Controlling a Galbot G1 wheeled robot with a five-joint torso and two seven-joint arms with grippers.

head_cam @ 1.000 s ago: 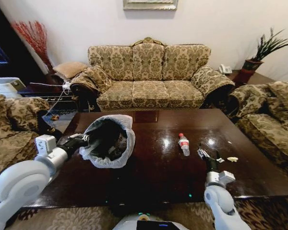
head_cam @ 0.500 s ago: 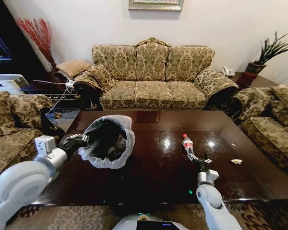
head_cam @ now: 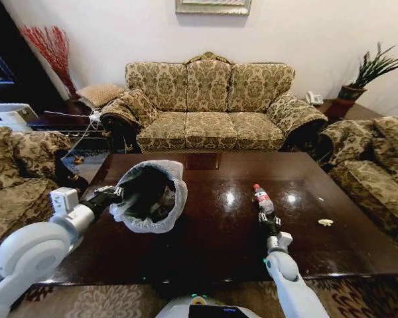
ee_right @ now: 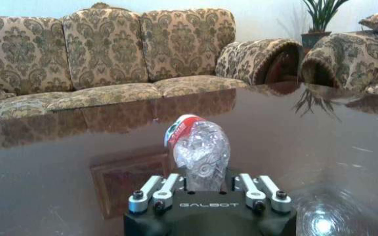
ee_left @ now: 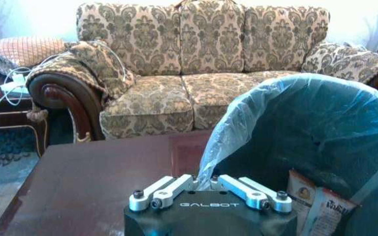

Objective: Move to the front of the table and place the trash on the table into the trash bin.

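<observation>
- Lower left of the head view: the left gripper (head_cam: 113, 193) is clamped on the rim of the trash bin (head_cam: 149, 197), holding it tilted over the table (head_cam: 212, 245) — wrappers already lie inside.
- Centre right: the bottle (head_cam: 262, 199) lies on the table; the right gripper (head_cam: 266, 219), arm stretched forward and low, has its fingers around the bottle's base, not yet lifted.
- Far right: two pale scraps are left.

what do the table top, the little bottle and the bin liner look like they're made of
Dark reddish-brown table: glossy varnished wood, apparently; it mirrors the sofa. Small red-labelled bottle: clear thin plastic, crinkled and see-through. Liner of the round dark trash bin: translucent white plastic film, wrinkled over the rim.
</observation>
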